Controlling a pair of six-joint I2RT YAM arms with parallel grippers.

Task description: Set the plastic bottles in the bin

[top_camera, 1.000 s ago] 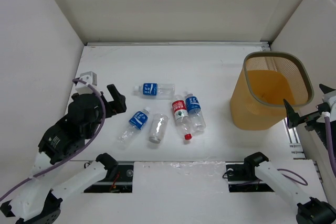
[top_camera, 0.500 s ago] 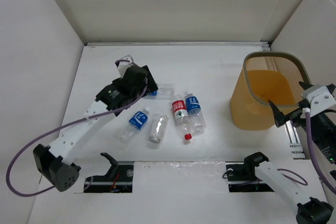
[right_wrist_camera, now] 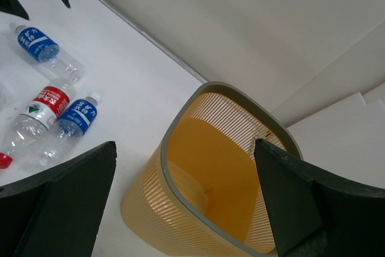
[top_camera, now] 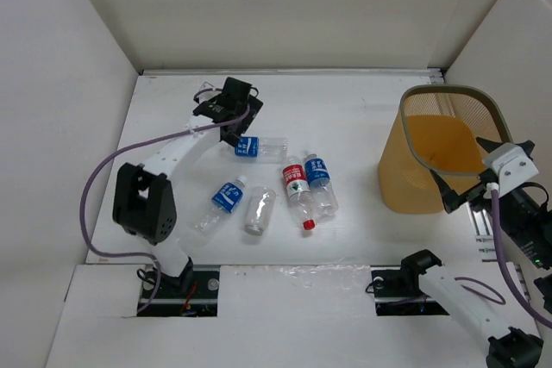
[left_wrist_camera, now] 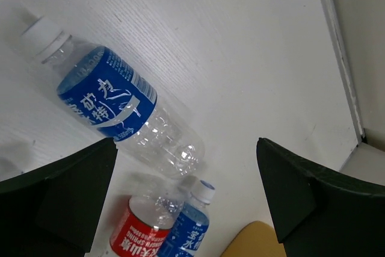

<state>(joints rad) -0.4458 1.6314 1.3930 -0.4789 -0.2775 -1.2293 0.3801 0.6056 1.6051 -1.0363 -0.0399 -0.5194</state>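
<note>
Five plastic bottles [top_camera: 259, 213] lie flat on the white table [top_camera: 362, 118], from its left part to around the middle. The bin [top_camera: 398, 180] stands well apart from them on the right side. It is a tall orange-yellow mesh basket with a grey rim [top_camera: 448, 90], and its open top faces up.

The bottle at the back [top_camera: 254, 147] has a blue label and a white cap [top_camera: 223, 146]. The cap points left. The left gripper [top_camera: 233, 129] hangs right at the cap end. Its two black fingers [left_wrist_camera: 66, 194] are spread wide apart and hold nothing. In the left wrist view this bottle lies ahead of the fingers and mostly off to the left. The fingers look like they are above the bottle and not touching it, but that is hard to tell.

Four more bottles lie closer to the arms. A second blue bottle [top_camera: 222, 202] lies on a slant at the left. Just beside it is the bottle with no label [top_camera: 258, 204]. Next comes the red bottle [top_camera: 297, 189], and its red cap [top_camera: 309, 224] points toward the arms. The third blue bottle [top_camera: 320, 183] lies right against the red one, with its cap pointing the other way.

The right gripper [top_camera: 468, 171] hangs at the near right side of the bin, by the rim. Its fingers are wide open too, with nothing in them. The right wrist view looks down at the bin's orange inside.
</note>
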